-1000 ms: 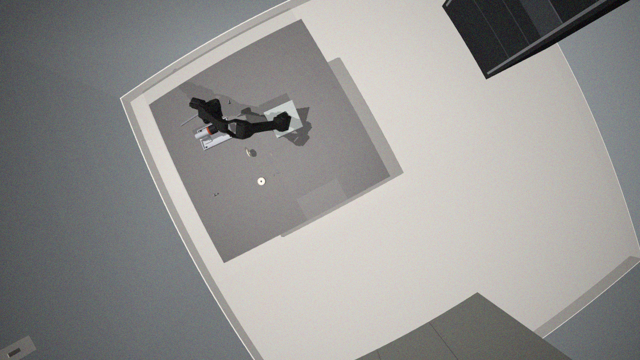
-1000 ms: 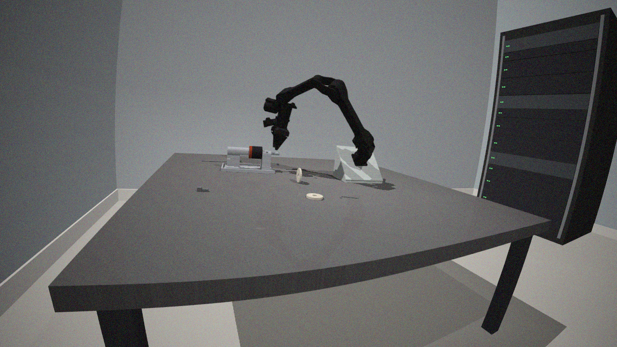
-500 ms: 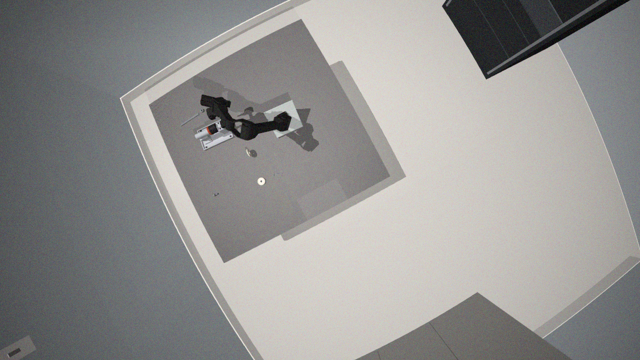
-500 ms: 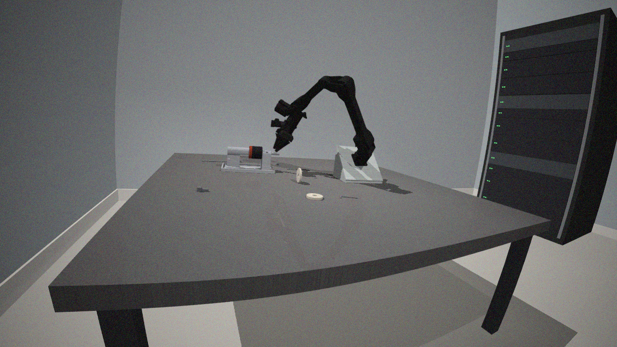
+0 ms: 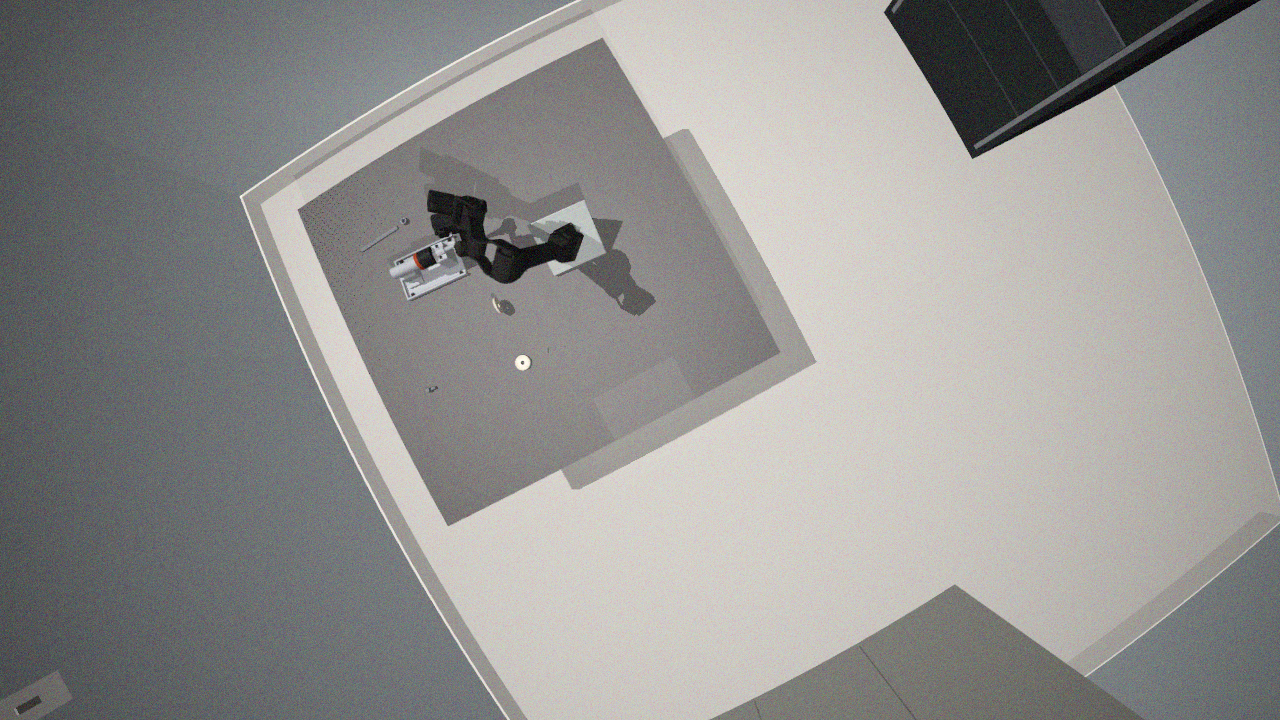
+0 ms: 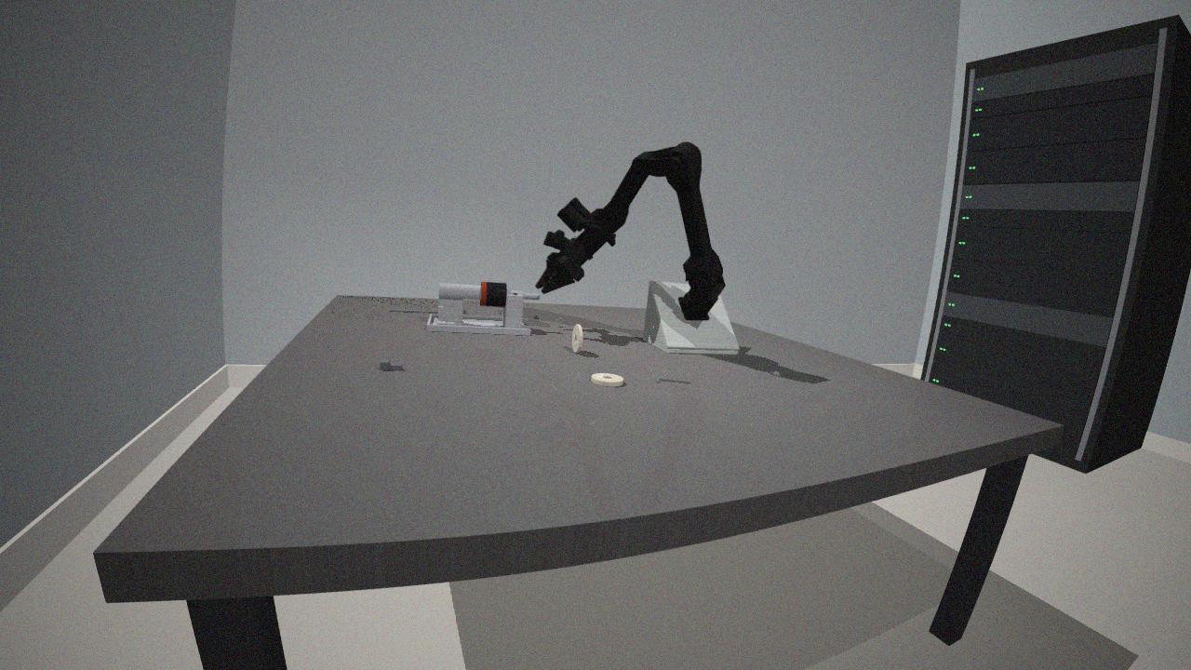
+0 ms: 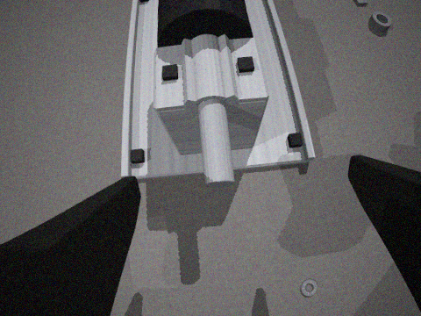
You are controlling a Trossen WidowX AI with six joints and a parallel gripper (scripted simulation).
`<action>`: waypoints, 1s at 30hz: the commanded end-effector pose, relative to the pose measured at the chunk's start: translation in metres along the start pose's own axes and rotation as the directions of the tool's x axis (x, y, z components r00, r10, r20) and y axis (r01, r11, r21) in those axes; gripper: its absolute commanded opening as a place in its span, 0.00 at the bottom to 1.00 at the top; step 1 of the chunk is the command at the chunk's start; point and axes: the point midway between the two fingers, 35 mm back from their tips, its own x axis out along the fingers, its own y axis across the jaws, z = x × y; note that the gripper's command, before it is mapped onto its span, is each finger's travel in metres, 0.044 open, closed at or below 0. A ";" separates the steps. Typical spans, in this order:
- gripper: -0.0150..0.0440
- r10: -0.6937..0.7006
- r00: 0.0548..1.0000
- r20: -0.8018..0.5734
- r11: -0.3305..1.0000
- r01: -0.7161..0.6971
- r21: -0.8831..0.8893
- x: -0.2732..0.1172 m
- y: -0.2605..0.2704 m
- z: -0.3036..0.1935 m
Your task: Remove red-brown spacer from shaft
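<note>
The red-brown spacer (image 5: 418, 262) (image 6: 484, 294) sits on the shaft line against the big housing block (image 6: 450, 306). Black spacers (image 5: 426, 257) (image 6: 496, 294) (image 7: 206, 22) fill the stretch from it to the smaller bearing block (image 6: 514, 310) (image 7: 210, 72). The light grey shaft (image 6: 530, 296) (image 7: 217, 142) sticks out of that bearing block, its end free. My gripper (image 6: 541, 289) (image 7: 246, 177) is open and empty near the shaft's free end. In the wrist view that end appears between the spread fingertips, left of their middle. In the top view the arm hides the fingers.
One cream disc (image 5: 497, 304) (image 6: 577, 338) stands on edge; another (image 5: 522, 362) (image 6: 607, 380) lies flat. A thin rod (image 5: 380, 238) lies beyond the fixture. A small grey part (image 5: 432, 388) (image 6: 384, 365) and a washer (image 7: 309, 288) lie on the table. The arm stands on a pale wedge (image 6: 695, 340).
</note>
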 end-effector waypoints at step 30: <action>1.00 0.021 0.998 0.056 1.000 -0.021 0.001 -0.004 0.010 -0.007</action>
